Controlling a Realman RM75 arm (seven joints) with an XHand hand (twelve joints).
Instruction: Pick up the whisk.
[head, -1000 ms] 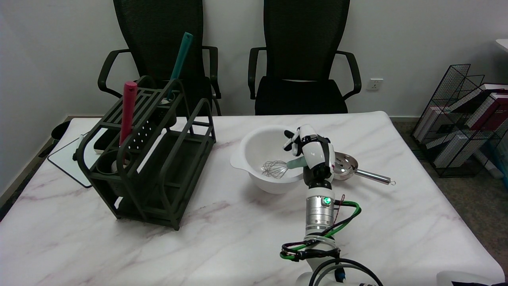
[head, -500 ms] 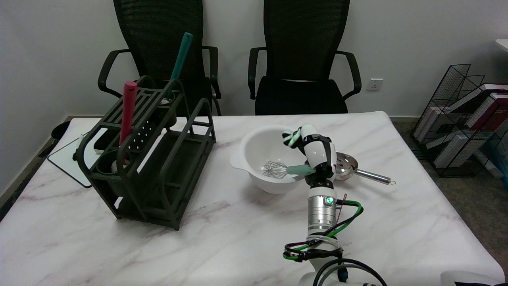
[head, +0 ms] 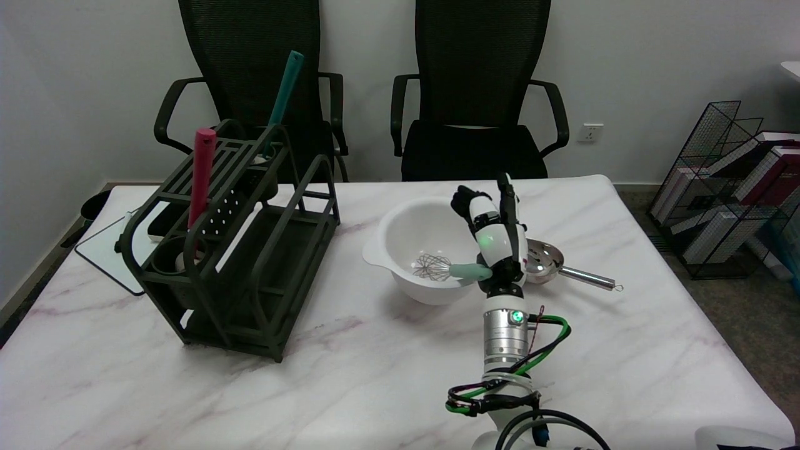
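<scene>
**A:** Where is the whisk (head: 445,269) right now?

**B:** It lies in the white bowl (head: 409,232), wire head down near the bottom, pale green handle sloping up over the near right rim. My right hand (head: 490,234) stands above that rim with the fingers raised and spread apart. As far as I can see they grip nothing. The handle's end disappears behind the heel of my hand, so I cannot tell whether it touches me there.

**A:** So what worries you?

**B:** Mostly the handle. It looks smooth and tapered, and it rests on a curved rim. If I close from above without getting the thumb under it, I judge it may roll or slide down into the bowl.

**A:** And the bowl itself?

**B:** It looks light and sits loose on the table (head: 350,375). A finger catching the rim could tip it or push it toward the dark rack (head: 250,269). If I lift the whisk at a slant, the wires could drag on the inner wall and carry the bowl along.

**A:** Anything on your other side?

**B:** The metal strainer (head: 545,261) lies just beside my wrist, its long handle pointing right. If I swing that way, I could knock it across the table.
</scene>
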